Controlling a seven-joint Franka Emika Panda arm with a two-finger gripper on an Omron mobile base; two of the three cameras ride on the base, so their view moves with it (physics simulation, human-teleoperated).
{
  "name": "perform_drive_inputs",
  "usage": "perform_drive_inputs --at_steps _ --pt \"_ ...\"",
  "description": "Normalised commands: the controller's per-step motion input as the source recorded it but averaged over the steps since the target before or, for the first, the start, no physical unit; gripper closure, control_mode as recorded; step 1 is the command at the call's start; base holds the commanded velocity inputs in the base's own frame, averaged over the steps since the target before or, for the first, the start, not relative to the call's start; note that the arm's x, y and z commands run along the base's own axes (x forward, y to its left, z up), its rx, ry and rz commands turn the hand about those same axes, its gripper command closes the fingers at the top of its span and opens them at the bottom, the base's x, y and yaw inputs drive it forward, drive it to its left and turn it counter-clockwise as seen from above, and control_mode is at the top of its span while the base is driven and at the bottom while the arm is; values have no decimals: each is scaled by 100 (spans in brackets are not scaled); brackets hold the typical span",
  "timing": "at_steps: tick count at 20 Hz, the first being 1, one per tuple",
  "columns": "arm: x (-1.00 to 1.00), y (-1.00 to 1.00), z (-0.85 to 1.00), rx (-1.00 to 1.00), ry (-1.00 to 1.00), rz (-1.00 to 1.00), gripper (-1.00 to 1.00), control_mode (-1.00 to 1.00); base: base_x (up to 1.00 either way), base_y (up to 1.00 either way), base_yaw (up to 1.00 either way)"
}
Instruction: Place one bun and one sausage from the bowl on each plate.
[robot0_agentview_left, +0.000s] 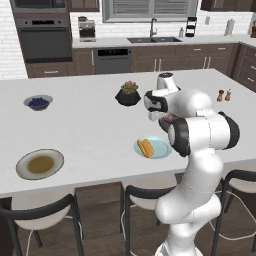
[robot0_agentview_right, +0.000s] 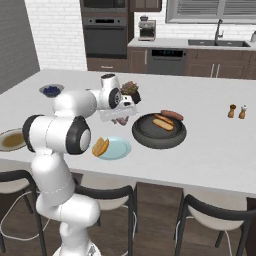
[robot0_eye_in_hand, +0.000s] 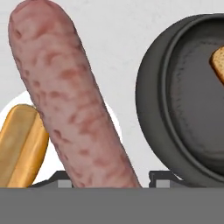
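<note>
Two sausages: one mottled reddish-pink sausage (robot0_eye_in_hand: 72, 100) is clenched in the gripper (robot0_eye_in_hand: 107, 177), rising from between its tips; a second sausage (robot0_agentview_right: 172, 115) lies in the dark bowl (robot0_agentview_right: 150, 136) beside it. Two buns: one bun (robot0_eye_in_hand: 19, 146) on the light blue plate (robot0_agentview_right: 117, 149) beneath the gripper, another bun (robot0_agentview_right: 163, 123) in the bowl. The grey-rimmed plate (robot0_agentview_left: 40, 164) sits well apart.

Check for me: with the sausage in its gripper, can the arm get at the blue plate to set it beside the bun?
Probably yes. The gripper holds a sausage just above the blue plate; the bun covers one side, the rest is bare, and the bowl sits clear alongside.
</note>
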Motion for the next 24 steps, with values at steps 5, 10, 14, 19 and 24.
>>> perform_drive_inputs --at_steps 5,10,14,19,24 --pt "-1 25 -26 0 0 -16 100 -100 0 0 0" --pt "3 2 -1 3 7 -21 100 -100 0 0 0" --pt "-33 0 0 19 12 -29 100 -100 0 0 0" --pt "-30 1 12 13 11 -14 100 -100 0 0 0" --pt "-9 8 -33 0 2 0 100 -100 0 0 0"
